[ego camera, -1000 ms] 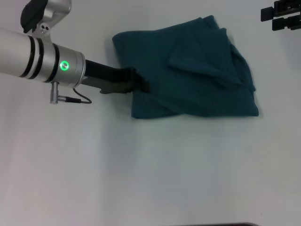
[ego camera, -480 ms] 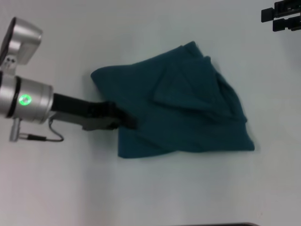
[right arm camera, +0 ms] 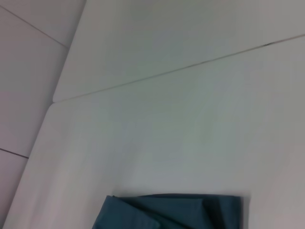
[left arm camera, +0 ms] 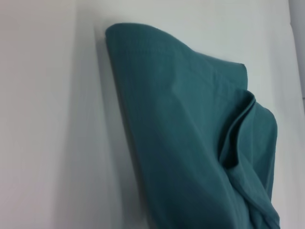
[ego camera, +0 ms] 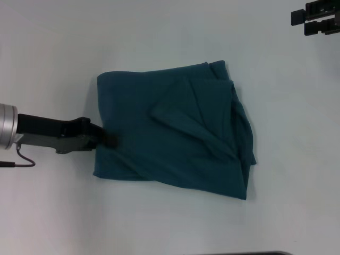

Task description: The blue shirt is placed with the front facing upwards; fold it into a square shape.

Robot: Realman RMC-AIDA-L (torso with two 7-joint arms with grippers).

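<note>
Dragging from the left: over the last sec my left gripper (ego camera: 103, 139), jaws clamped on the left edge of the dark teal-blue cotton shirt (ego camera: 175, 138), has pulled the folded bundle toward me and to the left across the white table (ego camera: 159, 32), turning it a bit; so I judge this is repositioning/squaring, w/ a loose flap and rumpled right side not yet tidy. Right gripper (ego camera: 316, 17) sits parked far right, well apart from the cloth; can't tell its fingers.

Head view looks down; both wrist views share the blue shirt (ego camera: 175, 133).
</note>
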